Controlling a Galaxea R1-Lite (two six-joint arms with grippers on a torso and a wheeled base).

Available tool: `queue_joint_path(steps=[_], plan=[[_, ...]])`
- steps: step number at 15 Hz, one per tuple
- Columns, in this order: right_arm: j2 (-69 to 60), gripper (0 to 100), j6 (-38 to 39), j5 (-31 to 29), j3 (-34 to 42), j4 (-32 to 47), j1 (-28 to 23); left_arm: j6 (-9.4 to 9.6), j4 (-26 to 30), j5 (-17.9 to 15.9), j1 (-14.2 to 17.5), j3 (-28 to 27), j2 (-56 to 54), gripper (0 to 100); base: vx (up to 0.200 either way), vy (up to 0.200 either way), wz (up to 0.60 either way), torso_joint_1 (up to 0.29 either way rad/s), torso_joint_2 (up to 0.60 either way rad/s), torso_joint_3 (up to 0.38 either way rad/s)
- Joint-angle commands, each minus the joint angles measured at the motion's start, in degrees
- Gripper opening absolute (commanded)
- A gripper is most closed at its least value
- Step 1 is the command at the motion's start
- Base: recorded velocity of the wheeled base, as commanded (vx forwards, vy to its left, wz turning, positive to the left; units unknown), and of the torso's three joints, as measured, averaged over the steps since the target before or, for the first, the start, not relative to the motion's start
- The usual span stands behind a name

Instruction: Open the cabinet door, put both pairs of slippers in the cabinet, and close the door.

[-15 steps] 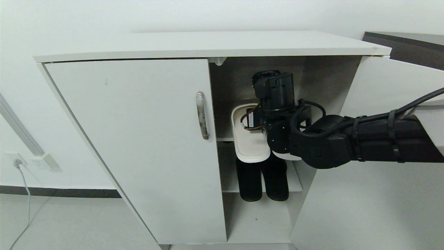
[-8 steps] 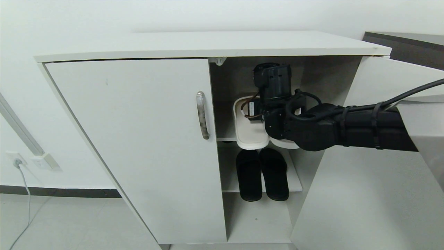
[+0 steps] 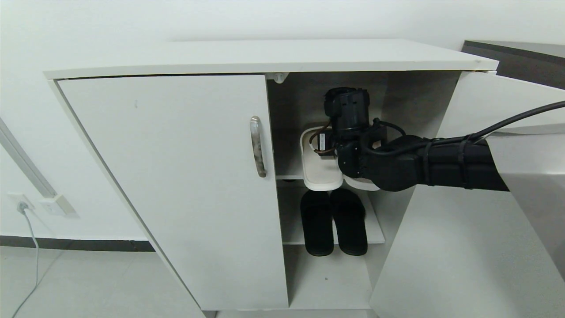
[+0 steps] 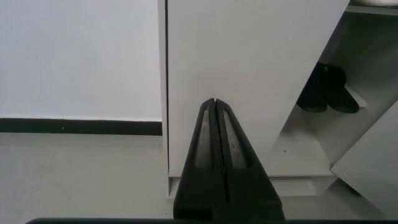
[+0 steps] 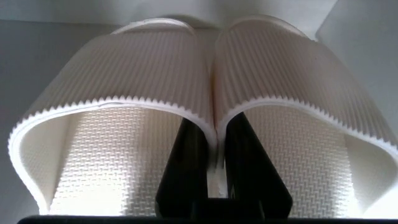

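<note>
Gripping the white slippers as a pair, the right hand is inside the cabinet, past the open right door. One finger sits inside each slipper, and the two pinch the adjoining strap edges between them. The white slippers sit side by side at the upper shelf, toes inward, heels jutting past its front edge; I cannot tell whether they rest on it. Directly below, the black slippers lie side by side on the lower shelf, heels hanging over its edge. The left door is shut, its handle by the middle seam. The left hand is closed on nothing, low before the left door, near the floor.
</note>
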Motion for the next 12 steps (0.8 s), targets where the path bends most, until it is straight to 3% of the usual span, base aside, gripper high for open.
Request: queue_joint_path(steps=[1, 2, 3, 8, 12], plan=[[0.1, 0, 0.0, -0.1, 0.0, 0.1, -0.1, -0.02, 0.0, 0.0, 0.0, 0.0, 0.0, 0, 0.0, 0.0, 0.0, 0.0, 0.0, 0.0], [0.2, 0, 0.0, -0.1, 0.0, 0.1, -0.1, -0.02, 0.0, 0.0, 0.0, 0.0, 0.0, 0, 0.0, 0.0, 0.0, 0.0, 0.0, 0.0], [0.1, 100, 0.0, -0.1, 0.5, 0.5, -0.1, -0.02, 0.0, 0.0, 0.1, 0.0, 0.0, 0, 0.0, 0.0, 0.0, 0.0, 0.0, 0.0], [-4.5, 100, 0.4, -0.2, 4.9, 2.3, 1.6, -0.11, 0.0, 0.0, 0.0, -0.1, 0.0, 0, 0.0, 0.0, 0.0, 0.0, 0.0, 0.0], [-15.5, 100, 1.9, -0.5, 17.6, 1.8, 5.7, -0.19, 0.0, 0.1, 0.0, 0.0, -0.1, 0, 0.0, 0.0, 0.0, 0.0, 0.0, 0.0]])
